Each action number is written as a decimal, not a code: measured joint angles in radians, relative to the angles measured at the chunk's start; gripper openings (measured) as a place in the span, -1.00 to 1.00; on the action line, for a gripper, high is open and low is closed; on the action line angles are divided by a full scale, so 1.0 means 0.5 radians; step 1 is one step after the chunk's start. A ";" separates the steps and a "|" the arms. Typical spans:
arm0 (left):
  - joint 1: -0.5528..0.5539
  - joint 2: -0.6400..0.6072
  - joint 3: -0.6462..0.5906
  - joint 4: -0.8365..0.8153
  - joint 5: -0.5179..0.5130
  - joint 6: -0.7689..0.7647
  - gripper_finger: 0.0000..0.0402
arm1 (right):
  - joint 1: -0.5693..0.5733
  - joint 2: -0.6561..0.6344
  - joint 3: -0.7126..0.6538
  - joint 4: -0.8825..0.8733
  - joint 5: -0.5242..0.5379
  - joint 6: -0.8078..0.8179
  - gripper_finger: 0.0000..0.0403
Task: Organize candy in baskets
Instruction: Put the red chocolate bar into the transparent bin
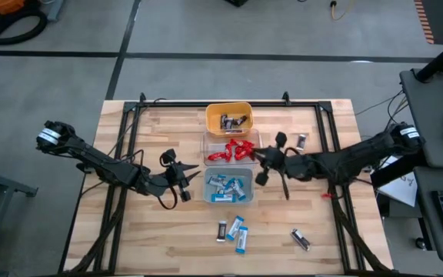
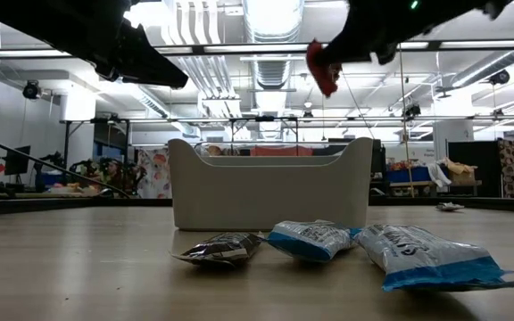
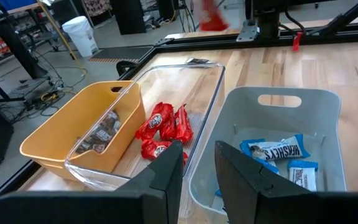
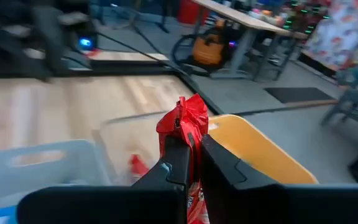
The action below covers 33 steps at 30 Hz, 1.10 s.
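Observation:
Three baskets stand in a row at the table's middle. The yellow basket [image 1: 228, 118] is farthest and holds dark candy. The clear basket [image 1: 231, 148] holds red candy [image 3: 163, 127]. The grey-blue basket [image 1: 229, 187] is nearest and holds blue-and-white candy [image 3: 272, 150]. My right gripper [image 1: 264, 159] is shut on one red candy [image 4: 188, 121], high over the clear basket's right side. My left gripper [image 1: 193, 165] hangs open just left of the clear and grey-blue baskets, with nothing between its fingers [image 3: 169, 171]. My right gripper pinches the red candy between its two fingers, which come in about level from the table's right. The wrapper's crumpled end [image 4: 190, 115] stands out past the fingertips. The candy [image 2: 324, 71] is lifted clear, well above the baskets.
Loose candy lies on the table's near part: a dark bar [image 1: 222, 230], two blue-and-white bars [image 1: 238, 231] and another dark bar [image 1: 300, 239]. One more dark bar [image 1: 301, 141] lies right of the clear basket. A black frame [image 1: 137, 115] runs around the work area.

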<state>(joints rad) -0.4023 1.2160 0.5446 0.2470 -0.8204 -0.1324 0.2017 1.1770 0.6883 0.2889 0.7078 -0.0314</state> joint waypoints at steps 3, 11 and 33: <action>0.000 0.000 0.000 0.000 0.000 0.000 -0.61 | -0.125 0.054 -0.006 0.016 -0.002 0.004 -0.91; 0.001 0.001 0.000 -0.001 0.000 0.000 -0.61 | -0.347 0.255 -0.005 0.035 -0.005 0.156 -0.91; 0.001 0.001 0.000 0.001 -0.015 -0.037 -0.61 | -0.356 0.337 -0.003 0.127 -0.018 0.230 -0.24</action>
<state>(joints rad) -0.4019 1.2163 0.5446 0.2474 -0.8280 -0.1511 0.0238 1.3456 0.6868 0.3522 0.6990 0.0835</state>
